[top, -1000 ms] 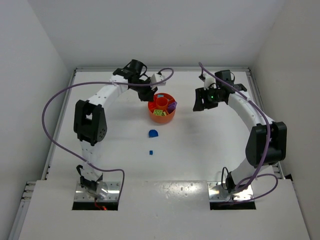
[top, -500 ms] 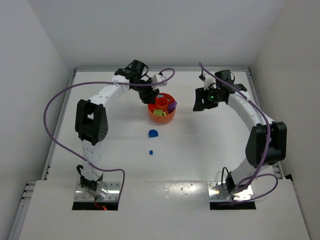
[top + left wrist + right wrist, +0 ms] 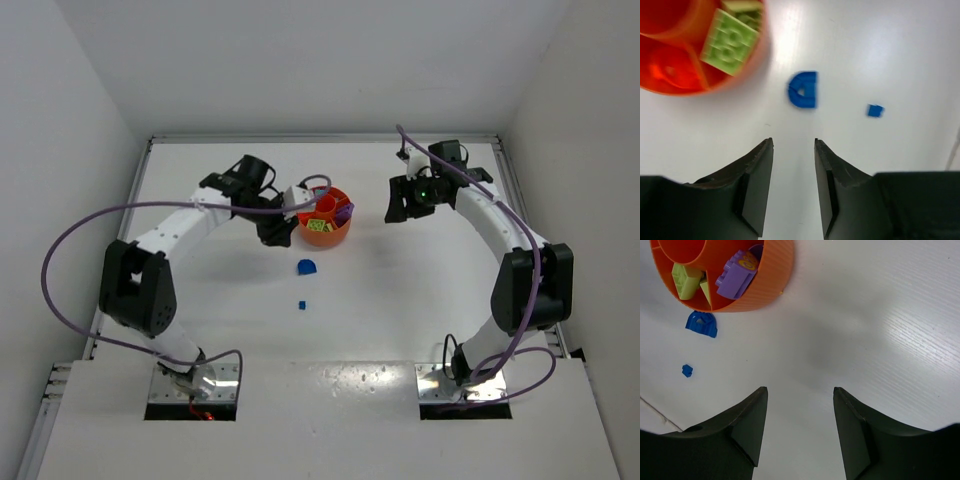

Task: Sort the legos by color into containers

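Blue half-round lego (image 3: 803, 90) lies flat on desk (image 3: 900, 45), nr orange tray (image 3: 775, 275); tiny blue brick (image 3: 874, 110) farther out. Both prob. light, stiff, slick plastic: pinch low across opposite edges. Left pincer (image 3: 793, 145) released, empty, hovers just short of half-round. Right pincer (image 3: 799, 392) released, empty. Green lego (image 3: 730, 42), purple lego (image 3: 737, 275) sit in tray sections.

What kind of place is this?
Probably a robot lab bench: a left arm and right arm bolted to a white table, plain white walls around it, an orange tray and blue toy bricks to sort.
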{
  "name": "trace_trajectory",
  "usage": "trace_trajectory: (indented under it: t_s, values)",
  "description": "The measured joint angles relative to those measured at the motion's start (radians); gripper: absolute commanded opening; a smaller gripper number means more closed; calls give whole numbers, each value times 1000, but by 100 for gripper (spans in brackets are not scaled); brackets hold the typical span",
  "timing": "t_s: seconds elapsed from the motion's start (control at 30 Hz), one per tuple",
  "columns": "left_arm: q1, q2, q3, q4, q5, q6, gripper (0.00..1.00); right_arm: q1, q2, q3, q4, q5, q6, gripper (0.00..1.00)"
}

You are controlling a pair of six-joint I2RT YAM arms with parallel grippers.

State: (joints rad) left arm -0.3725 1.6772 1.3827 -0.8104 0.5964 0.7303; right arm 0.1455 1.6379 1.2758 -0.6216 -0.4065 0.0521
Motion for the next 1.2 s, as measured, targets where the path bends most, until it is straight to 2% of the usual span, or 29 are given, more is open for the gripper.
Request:
trace_trajectory:
  t_s: [0.17, 0.27, 0.3, 0.53, 0.83, 1.2]
  values:
    - [-77, -136, -219, 66, -37, -111, 44, 1, 0, 0, 0, -7, 0, 56]
    - [-144, -148, -305, 151, -83, -218, 46, 1, 0, 0, 0, -9, 0, 56]
    - [-165, -148, -331, 185, -100, -260, 49, 1, 0, 0, 0, -10, 0, 56]
    - [-245, -162, -468, 356, -190, -448, 49, 1, 0, -4, 1, -14, 0, 56]
    - [-263, -167, -479, 479, -346, -507, 59, 1, 0, -16, 0, -14, 0, 56]
    - [-266, -35, -422, 546, -388, -491, 59, 1, 0, -16, 0, -14, 0, 56]
